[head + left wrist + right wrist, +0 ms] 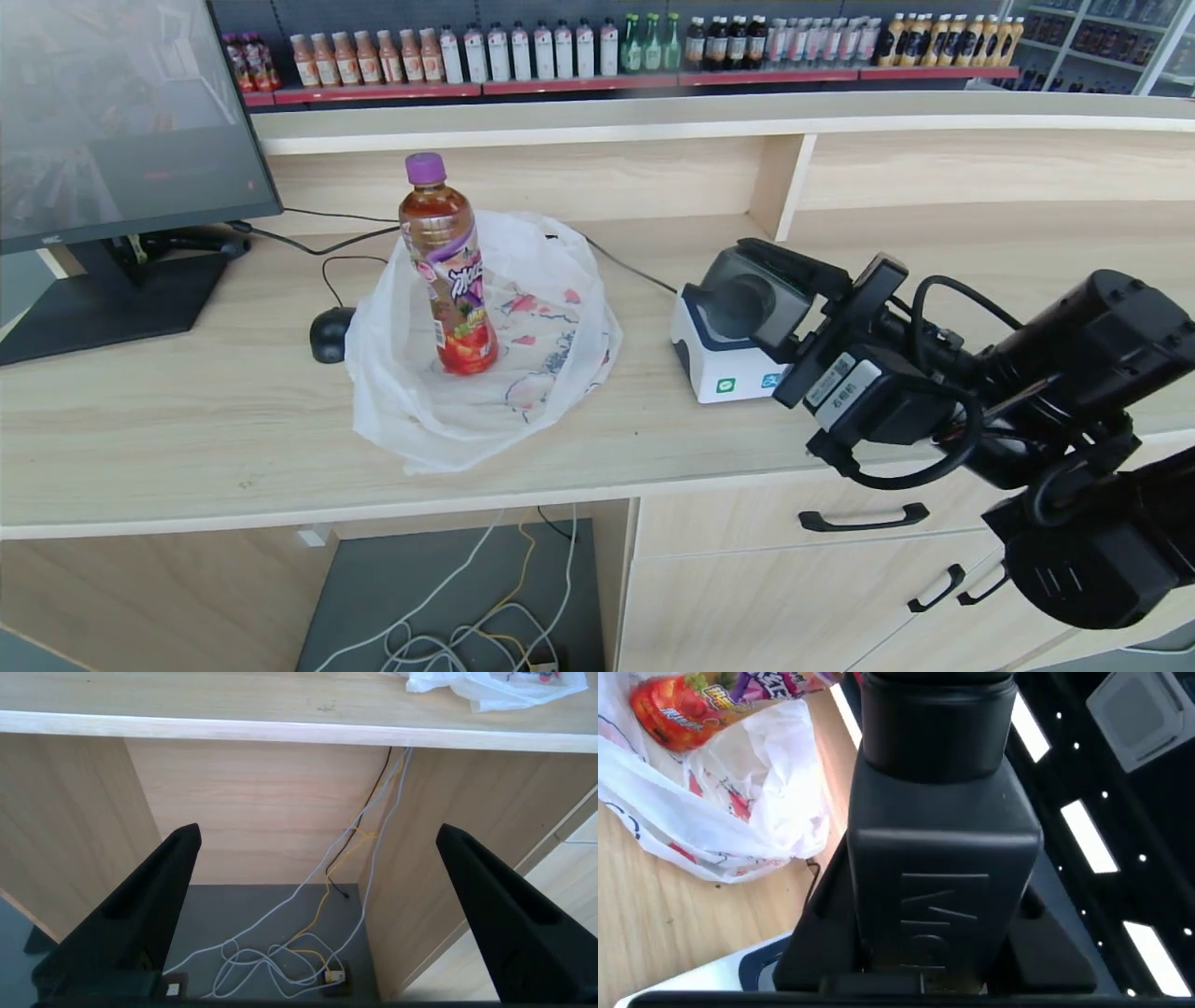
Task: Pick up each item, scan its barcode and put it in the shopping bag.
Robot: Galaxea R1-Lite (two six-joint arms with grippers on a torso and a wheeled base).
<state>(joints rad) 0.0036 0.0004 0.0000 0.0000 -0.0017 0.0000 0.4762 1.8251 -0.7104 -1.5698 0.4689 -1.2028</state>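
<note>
Pincer, left: hanging low in front of the counter, two black fingers spreading wide apart, holding nothing.
Pincer, right: hovering right over the scanner box; cannot tell if squeezing or letting go.
Black block: sitting very close in front of the right wrist camera.
Scanner box: sitting on the counter to the right of the shopping bag, white.
Bottle: standing straight up inside the shopping bag, wearing a purple cap, holding brown drink, showing a red and purple label.
Shopping bag: lying open on the counter, thin and white, slumping down around the bottom of the bottle.
Mouse: lying just beside the shopping bag on its left, cord running toward the back.
Screen: standing at the far left of the counter on a black foot.
Counter: carrying the shopping bag, scanner box, mouse and screen on light wood.
Wires: lying in a tangle on the dark floor under the counter, climbing up the back.
Drawers: sitting under the counter on the right, showing black handles.
Shelf: running along the back wall, carrying a long row of drink bottles.
</note>
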